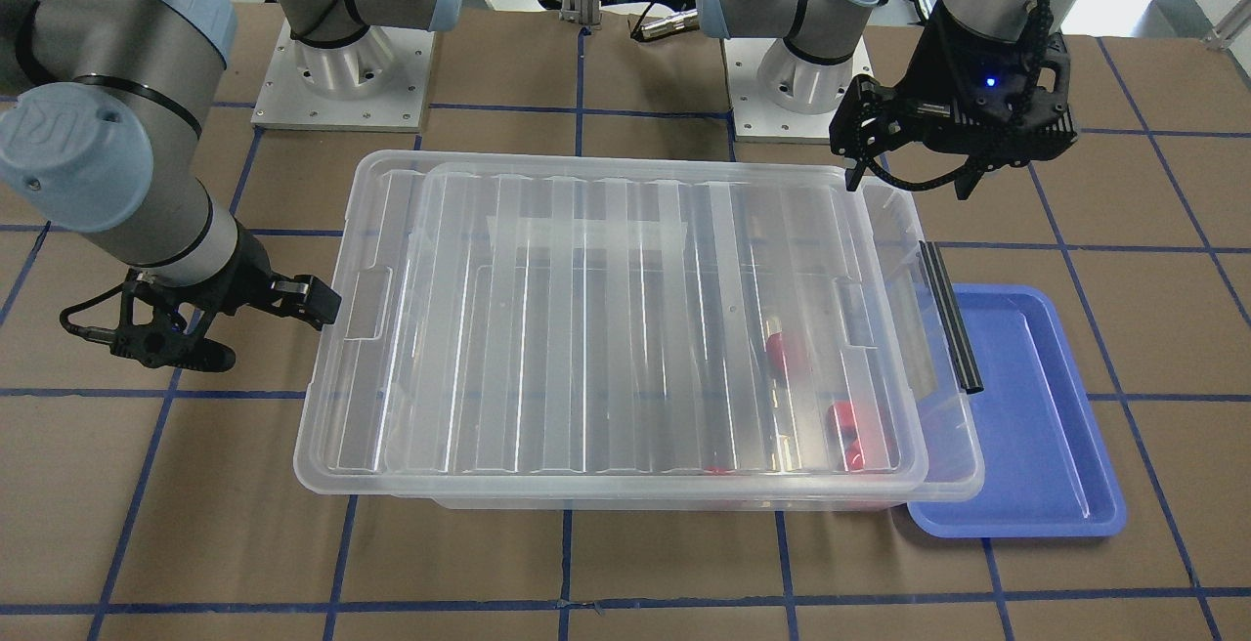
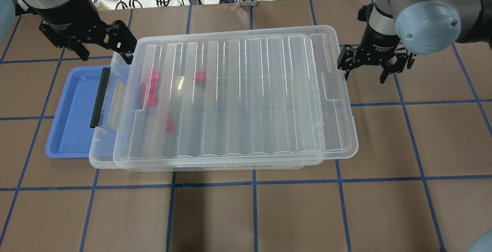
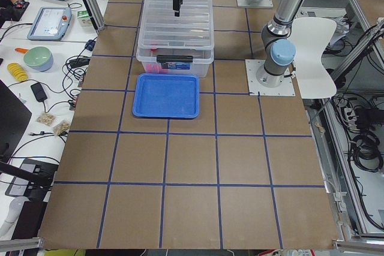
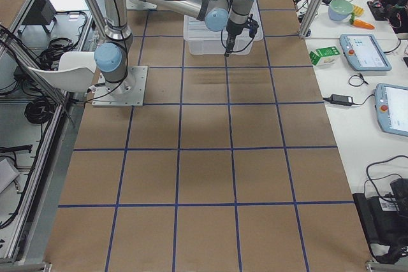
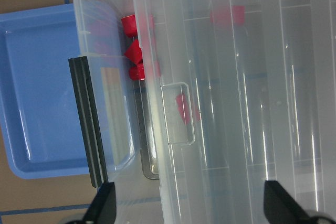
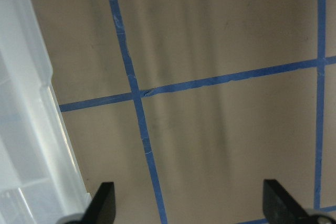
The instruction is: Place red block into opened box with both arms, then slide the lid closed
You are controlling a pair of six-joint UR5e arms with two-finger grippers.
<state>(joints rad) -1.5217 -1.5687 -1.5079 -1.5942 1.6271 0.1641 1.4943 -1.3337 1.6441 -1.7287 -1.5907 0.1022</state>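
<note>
Progress, as a judgement: placement done, closing slide only partly done. Red blocks [image 2: 149, 97] already inside the box [image 2: 100, 159], bunched toward its end on the robot's left, under the lid [image 2: 238, 98]. Covers most of the box, yet sits shifted toward the robot's right, overhanging that end and leaving a strip open beside the black handle bar [image 2: 99, 96], on the side of the blue tray [image 2: 71, 110]. Calls for a push toward the robot's left until both ends line up. Left gripper [image 2: 105, 52] near the far corner of the open end, jaws spread wide, holding nothing. Right gripper [image 2: 365, 73] just beside the overhanging lid end, jaws likewise apart and empty, with only bare table [image 6: 210, 51] below in its wrist view. Hard to count the blocks: at least 4 red shapes, smeared and doubled by ribs and glare. Cannot tell whether the lid rides in the rim or merely rests on top, but the left gripper hangs higher than the right. Only fingertip stubs [image 5: 102, 208] at the bottom edge of both wrist views. Too small in both side views for any detail of box or jaws.
</note>
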